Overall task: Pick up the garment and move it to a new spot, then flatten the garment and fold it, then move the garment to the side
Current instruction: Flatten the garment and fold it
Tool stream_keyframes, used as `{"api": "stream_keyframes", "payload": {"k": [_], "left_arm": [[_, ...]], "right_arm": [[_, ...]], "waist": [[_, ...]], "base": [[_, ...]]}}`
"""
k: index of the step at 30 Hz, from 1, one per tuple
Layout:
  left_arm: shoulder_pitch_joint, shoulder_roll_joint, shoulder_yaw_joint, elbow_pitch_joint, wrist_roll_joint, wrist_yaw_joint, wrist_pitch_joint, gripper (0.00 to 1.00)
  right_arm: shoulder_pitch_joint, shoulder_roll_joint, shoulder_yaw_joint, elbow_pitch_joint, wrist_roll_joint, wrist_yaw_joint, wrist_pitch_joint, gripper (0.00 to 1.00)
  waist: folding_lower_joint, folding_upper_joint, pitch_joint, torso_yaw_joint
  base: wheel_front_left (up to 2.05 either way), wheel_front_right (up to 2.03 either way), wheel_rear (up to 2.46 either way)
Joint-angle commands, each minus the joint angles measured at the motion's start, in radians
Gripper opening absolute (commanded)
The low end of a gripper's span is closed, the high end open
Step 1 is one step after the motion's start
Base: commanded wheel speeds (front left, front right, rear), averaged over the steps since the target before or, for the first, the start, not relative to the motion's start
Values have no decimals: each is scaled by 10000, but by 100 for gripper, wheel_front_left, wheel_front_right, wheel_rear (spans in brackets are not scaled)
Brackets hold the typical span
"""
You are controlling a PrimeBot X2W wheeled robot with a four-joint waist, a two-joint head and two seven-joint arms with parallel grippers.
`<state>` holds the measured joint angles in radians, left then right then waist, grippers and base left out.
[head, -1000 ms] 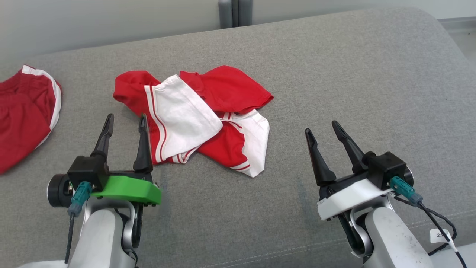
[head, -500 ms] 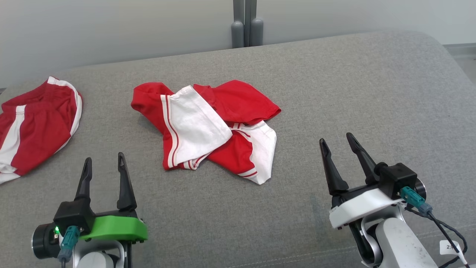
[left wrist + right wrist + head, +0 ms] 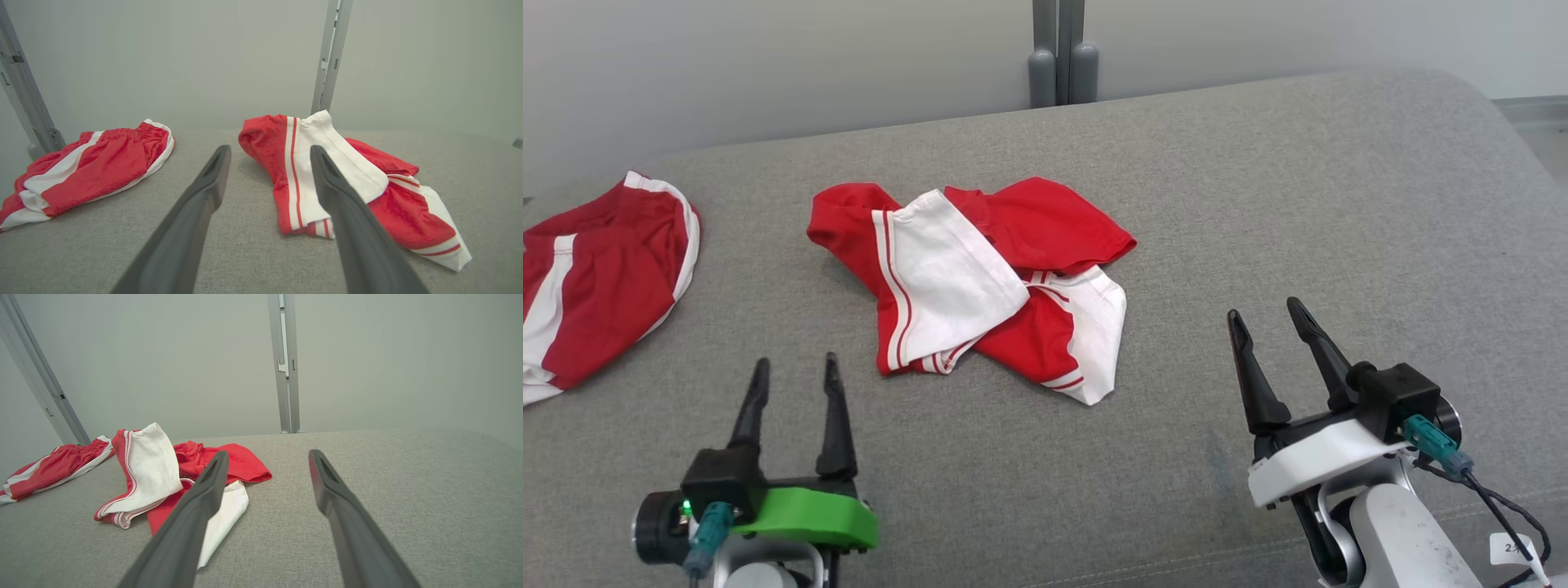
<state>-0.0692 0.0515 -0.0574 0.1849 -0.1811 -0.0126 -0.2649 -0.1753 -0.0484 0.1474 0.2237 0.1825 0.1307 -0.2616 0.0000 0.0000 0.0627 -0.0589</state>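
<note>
- Garment (image 3: 947,278): red-and-white shorts, crumpled and doubled over themselves, at centre frame in the head view; they lie on the grey cushion (image 3: 1339,204), and nothing touches them.
- Left gripper (image 3: 796,367): lower left of the frame, fingers spread wide, nothing between them; it sits near the garment's lower-left edge but apart from it. In the left wrist view the garment (image 3: 294,175) lies ahead and right of centre, partly behind the right-hand finger.
- Right gripper (image 3: 1263,310): lower right of the frame, likewise wide and empty, well apart from the garment's right edge; in the right wrist view the garment (image 3: 147,469) is at left of frame.
- Second garment (image 3: 605,286): similar red-and-white shorts at the far left edge, separate from the first.
- Containment: both pieces lie loose, directly on the upholstery; nothing holds or encloses them.
- Step, as judged: the pick-up has not begun.
- Risks, as judged: the overlapping layers may let a pinch catch only the top white panel, so that the rest drags or unfolds unevenly; a low approach could snag the fingertips in the soft cushion; the look-alike piece at left invites a wrong target; a placement towards the left could overlap it.
</note>
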Motion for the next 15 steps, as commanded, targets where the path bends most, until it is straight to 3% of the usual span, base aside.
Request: {"api": "stream_keyframes", "payload": {"k": [1, 6, 15], "left_arm": [[-236, -6, -319, 155, 100, -194, -2, 100], [-712, -3, -1403, 783, -12, -502, -1, 100], [-2309, 8, -3259, 2763, -348, -622, -1, 100]], "right_arm": [[-62, -36, 25, 5, 0, 1, -40, 100], [-191, -35, 104, -21, 25, 1, -40, 100], [-516, -30, 208, -109, 268, 1, -40, 100]], "waist": [[0, 0, 57, -176], [0, 0, 216, -510], [0, 0, 779, -1521]], "base": [[0, 0, 0], [0, 0, 0], [0, 0, 0]]}}
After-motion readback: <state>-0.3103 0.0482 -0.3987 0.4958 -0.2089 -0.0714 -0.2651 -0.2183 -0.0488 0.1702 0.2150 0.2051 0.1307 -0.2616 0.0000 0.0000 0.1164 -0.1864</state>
